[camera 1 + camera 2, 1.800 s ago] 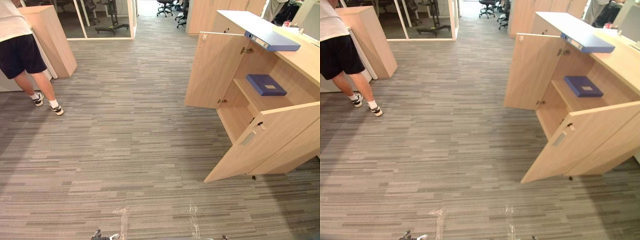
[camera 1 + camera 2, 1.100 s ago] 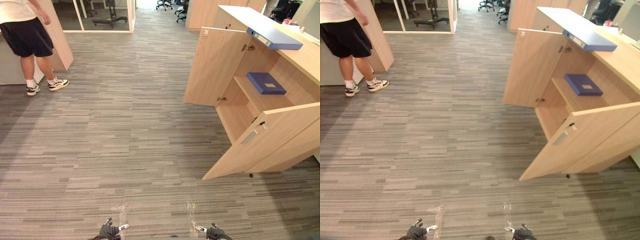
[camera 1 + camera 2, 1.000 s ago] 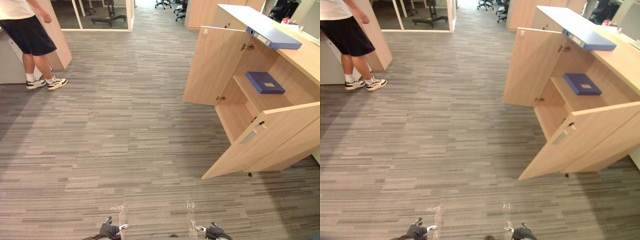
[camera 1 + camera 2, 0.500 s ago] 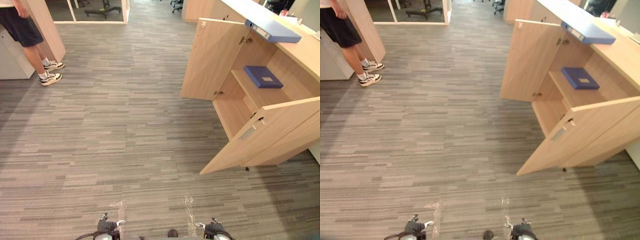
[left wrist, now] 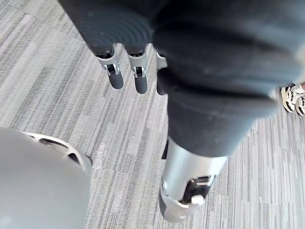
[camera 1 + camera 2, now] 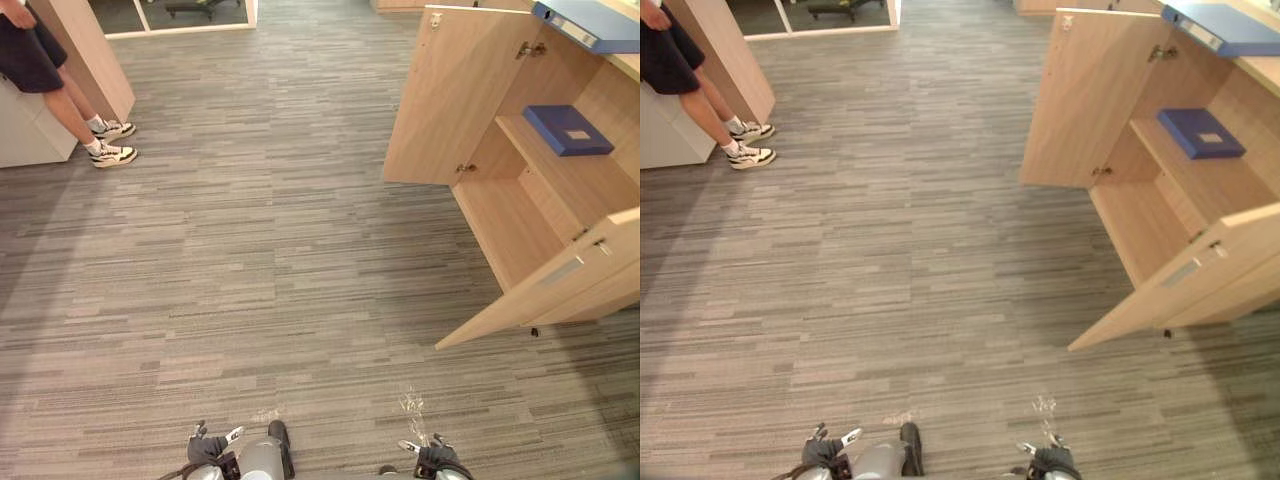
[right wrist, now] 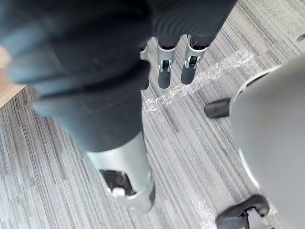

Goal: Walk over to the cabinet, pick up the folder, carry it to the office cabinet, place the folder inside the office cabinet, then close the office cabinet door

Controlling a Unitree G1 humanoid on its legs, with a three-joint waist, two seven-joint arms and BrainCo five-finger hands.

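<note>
The flat blue folder [image 6: 598, 16] tops the pale wooden cabinet [image 6: 455, 95], well ahead and rightward, nearer the right hand [image 7: 164, 71]. That and the left hand [image 5: 138, 71] dangle slack-fingered, empty.

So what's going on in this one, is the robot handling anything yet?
Nothing is handled yet. The left hand and right hand hang open and empty over the carpet. The cabinet stands ahead on the robot's right with both doors open. A light blue folder lies on top of it and a dark blue folder lies on its shelf. A person stands far left.
</note>
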